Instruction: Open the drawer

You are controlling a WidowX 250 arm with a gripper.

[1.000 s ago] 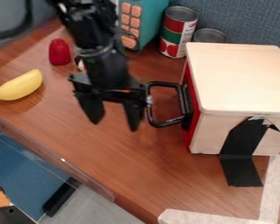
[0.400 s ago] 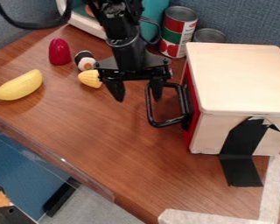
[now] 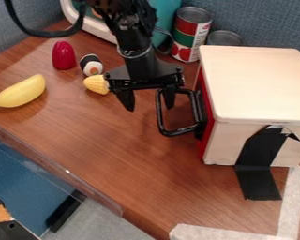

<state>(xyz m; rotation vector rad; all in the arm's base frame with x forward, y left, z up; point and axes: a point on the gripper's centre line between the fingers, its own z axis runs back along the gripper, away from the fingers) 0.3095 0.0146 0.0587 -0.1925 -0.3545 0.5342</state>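
Standing at view R: wooden box (image 3: 256, 84), red drawer front (image 3: 207, 138) facing L, apparently shut. Gripper (image 3: 148, 108), fingers apart, grasping nil, hangs nr. upper end of black handle (image 3: 159, 115). Step (est.): handle engagement. Next: lower finger inside loop, pull L.

Box (image 3: 256, 84), right side: pale wood, smooth, with a faint sheen on top.
Handle (image 3: 160, 115), centre: hard, smooth and glossy; metal or plastic, cannot tell.
Tabletop (image 3: 133, 159), across the middle: wood-grained, smooth, softly shiny.
Edge strip (image 3: 66, 172), lower left: clear, glossy plastic by its look.
Gripper (image 3: 149, 108), upper centre: mostly matt, plastic-looking.
Can (image 3: 193, 35), top: shiny metal rim, smooth wrap.
Banana (image 3: 19, 93), left: smooth, plastic-looking.
Tape (image 3: 259, 164), lower right: matt, cloth-like.
Wall panel (image 3: 265, 21), upper right: rough woven cloth, matt.
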